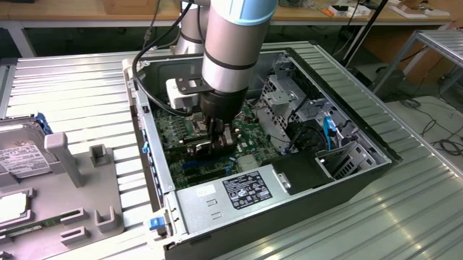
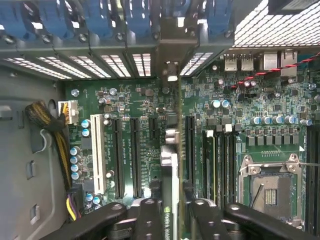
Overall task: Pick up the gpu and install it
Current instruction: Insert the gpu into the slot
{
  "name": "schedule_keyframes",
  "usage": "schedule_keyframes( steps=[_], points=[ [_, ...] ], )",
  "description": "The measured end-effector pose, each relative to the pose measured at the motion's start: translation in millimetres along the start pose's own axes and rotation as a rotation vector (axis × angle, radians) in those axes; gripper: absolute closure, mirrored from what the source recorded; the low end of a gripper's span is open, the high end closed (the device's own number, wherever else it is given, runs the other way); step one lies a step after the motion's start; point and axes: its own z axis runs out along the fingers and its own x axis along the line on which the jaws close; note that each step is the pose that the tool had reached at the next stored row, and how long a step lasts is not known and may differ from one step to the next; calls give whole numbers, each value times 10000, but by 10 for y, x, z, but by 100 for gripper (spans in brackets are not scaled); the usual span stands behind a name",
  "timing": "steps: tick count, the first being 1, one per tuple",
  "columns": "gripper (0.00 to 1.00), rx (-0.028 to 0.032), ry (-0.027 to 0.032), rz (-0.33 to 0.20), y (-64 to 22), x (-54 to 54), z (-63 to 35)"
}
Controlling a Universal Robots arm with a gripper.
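Observation:
The gpu (image 2: pixel 173 165) shows edge-on in the wrist view, a thin card with a silver-grey bracket end reaching the case's rear slot openings. It stands upright over the green motherboard (image 2: pixel 125 100), between two long black expansion slots (image 2: pixel 134 155). My gripper (image 2: pixel 175 210) is shut on the card, one black finger (image 2: pixel 150 220) on each side of it. In the exterior view the gripper (image 1: pixel 217 140) is lowered deep into the open computer case (image 1: pixel 347 103), with the dark gpu (image 1: pixel 197 144) below it. Whether the card sits in a slot cannot be told.
A power supply (image 1: pixel 239 189) fills the case's near corner, and drive cages (image 1: pixel 282 103) stand toward the exterior view's right. Memory slots (image 2: pixel 220 160) and a CPU socket (image 2: pixel 270 185) lie beside the card. A grey tray (image 1: pixel 79 179) outside holds a hard drive (image 1: pixel 18 157).

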Motion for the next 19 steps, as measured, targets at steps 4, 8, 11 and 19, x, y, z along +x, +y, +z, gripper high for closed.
schedule_keyframes(
  steps=[4,8,11,19],
  points=[
    [73,0,-2,-1,0,1,1],
    [73,0,8,-19,1,10,3],
    [73,-1,12,-46,8,17,24],
    [73,-1,11,-46,52,8,26]
  ],
)
